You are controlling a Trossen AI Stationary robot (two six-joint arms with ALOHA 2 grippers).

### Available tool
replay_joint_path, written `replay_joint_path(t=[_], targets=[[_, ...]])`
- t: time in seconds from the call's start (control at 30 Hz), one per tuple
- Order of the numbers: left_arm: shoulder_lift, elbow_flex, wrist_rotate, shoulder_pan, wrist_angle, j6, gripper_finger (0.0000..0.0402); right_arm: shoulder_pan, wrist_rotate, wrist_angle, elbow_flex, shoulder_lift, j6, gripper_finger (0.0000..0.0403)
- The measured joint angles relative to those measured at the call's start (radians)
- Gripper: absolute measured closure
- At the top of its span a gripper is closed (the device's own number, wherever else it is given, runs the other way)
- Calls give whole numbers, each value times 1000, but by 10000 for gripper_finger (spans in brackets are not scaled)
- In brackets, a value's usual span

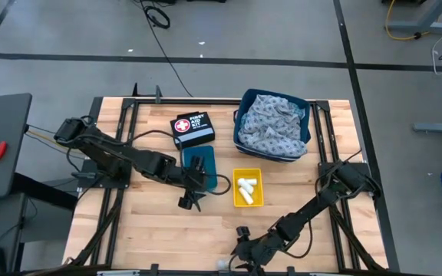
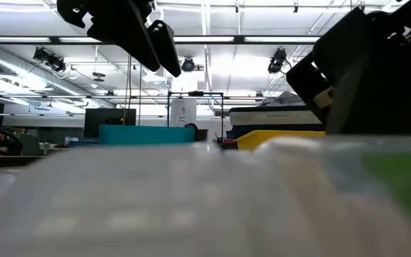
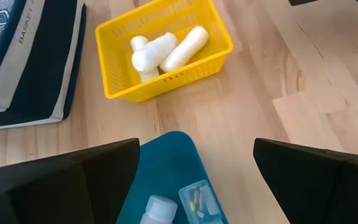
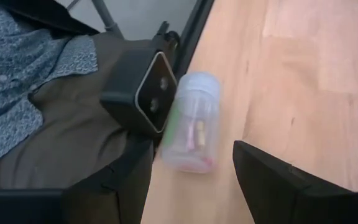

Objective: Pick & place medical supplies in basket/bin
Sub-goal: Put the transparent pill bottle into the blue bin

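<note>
left hand (image 1: 192,201): open, empty, over teal tray (image 1: 206,165) | gauze rolls (image 1: 246,186): in yellow basket (image 1: 248,201) beside | right hand (image 1: 240,247): open, empty, counter (image 1: 152,230) front edge

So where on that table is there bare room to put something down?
Bare wood lies in front of the yellow basket, between the left gripper and right gripper. It is crowded at the back: first aid pouch, teal tray, blue bin.

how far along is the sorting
Partly done: gauze rolls lie in the yellow basket, cloths in the blue bin. Nothing is held: left gripper hangs open over the teal tray, right gripper open by a clear jar, still unsorted.
</note>
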Motion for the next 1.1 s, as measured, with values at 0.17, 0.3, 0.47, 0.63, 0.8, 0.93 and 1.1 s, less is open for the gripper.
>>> replay_joint_path(t=[0.17,0.3,0.47,0.63,0.8,0.93,1.1], targets=[[0,0,-3,-4,-1,1,83,0,13,2,0,0,1,171],[1,0,-3,-6,-1,5,83,0,3,3,-1,0,1,171],[1,0,-4,-6,-1,7,83,0,-28,1,-1,0,3,171],[1,0,-4,-6,-4,7,83,-10,-76,13,8,44,31,171],[1,0,-4,-6,-7,7,83,-18,-70,73,21,71,1,171],[1,0,-4,-6,-13,7,83,-18,8,72,21,71,-24,172],[2,0,-15,-6,-18,8,83,-18,113,64,21,71,-69,172]])
